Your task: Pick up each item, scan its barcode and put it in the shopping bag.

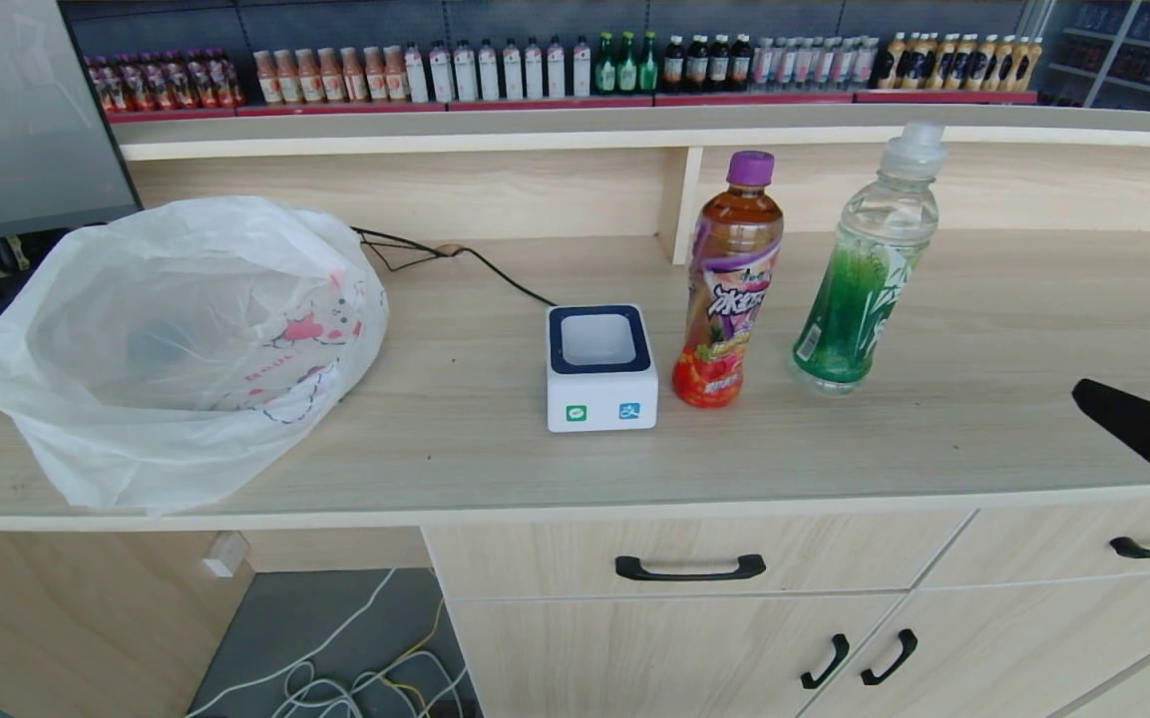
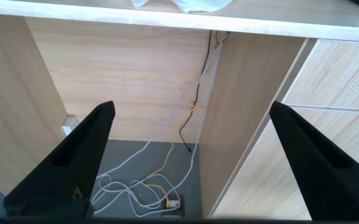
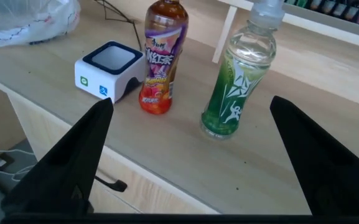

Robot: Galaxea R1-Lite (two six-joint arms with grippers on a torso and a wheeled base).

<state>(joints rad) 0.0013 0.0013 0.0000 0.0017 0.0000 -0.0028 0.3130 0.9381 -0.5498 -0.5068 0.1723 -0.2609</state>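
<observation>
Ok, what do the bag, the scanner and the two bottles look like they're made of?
Bag: thin white plastic film, crumpled and see-through. Scanner: hard matte white plastic, probably, with a dark blue rim around a pale window. Tea bottle and green bottle: clear plastic, likely, since the liquid shows through; glossy printed labels.

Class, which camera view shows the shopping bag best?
Head view: the whole shopping bag, open on the counter. Right wrist view catches one corner; left wrist view, a scrap above the counter's edge.

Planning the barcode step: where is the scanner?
In the head view the scanner sits centrally, the shopping bag to its left, the tea bottle close on its right.
</observation>
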